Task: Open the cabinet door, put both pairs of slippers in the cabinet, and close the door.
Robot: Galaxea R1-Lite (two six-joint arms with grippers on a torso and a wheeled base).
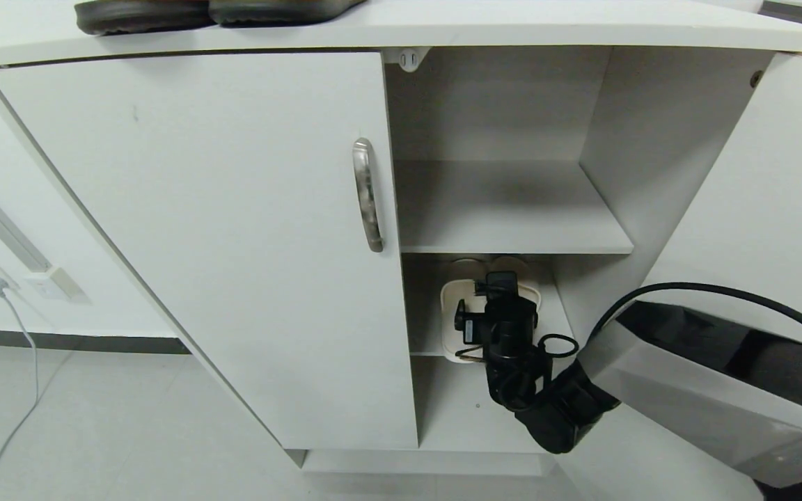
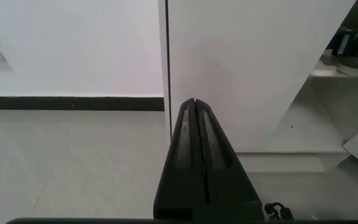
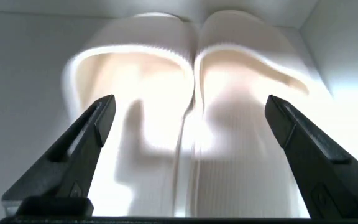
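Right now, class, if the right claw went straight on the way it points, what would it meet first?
The pair of white slippers, lying side by side directly ahead of the open right claw; how near is unclear.

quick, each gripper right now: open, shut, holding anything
Left gripper: closed, holding nothing.
Right gripper: open, holding nothing; the white slippers lie just ahead of it.

White slippers [image 1: 457, 288] lie on the lower shelf [image 1: 423, 339]; a dark pair [image 1: 143, 14], seemingly, atop the cabinet [image 1: 512, 31].
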